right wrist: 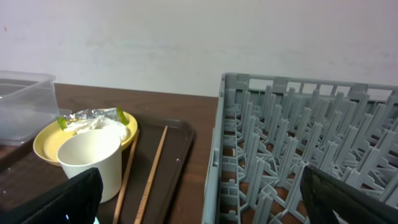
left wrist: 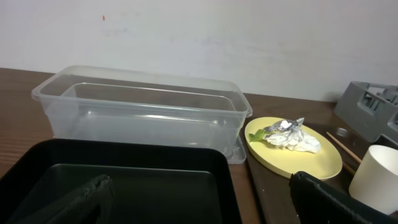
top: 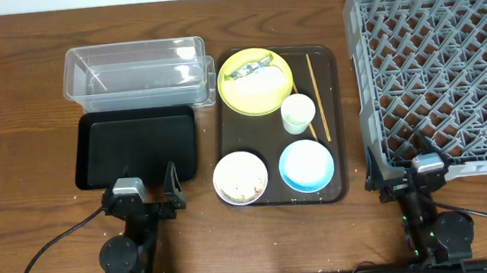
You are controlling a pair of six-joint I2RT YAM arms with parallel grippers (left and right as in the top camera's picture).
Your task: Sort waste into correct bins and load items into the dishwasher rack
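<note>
A yellow plate [top: 255,81] on the brown serving tray [top: 335,120] holds a yellow-green wrapper [top: 253,66] and crumpled white paper [top: 261,84]. The white cup [top: 298,112], chopsticks [top: 318,95], a light-blue bowl [top: 306,165] and a white bowl [top: 240,177] with food scraps [top: 244,190] sit on that tray. The clear container [top: 136,72] and black tray [top: 136,146] lie left. The grey rack [top: 441,66] stands right. My left gripper [top: 142,194] is open by the black tray's near edge. My right gripper [top: 403,174] is open by the rack's near left corner.
The left wrist view shows the black tray [left wrist: 124,186], clear container [left wrist: 143,115], plate [left wrist: 292,149] and cup [left wrist: 379,177]. The right wrist view shows the cup [right wrist: 93,162], chopsticks [right wrist: 152,168] and rack [right wrist: 298,143]. A white wall stands behind the table.
</note>
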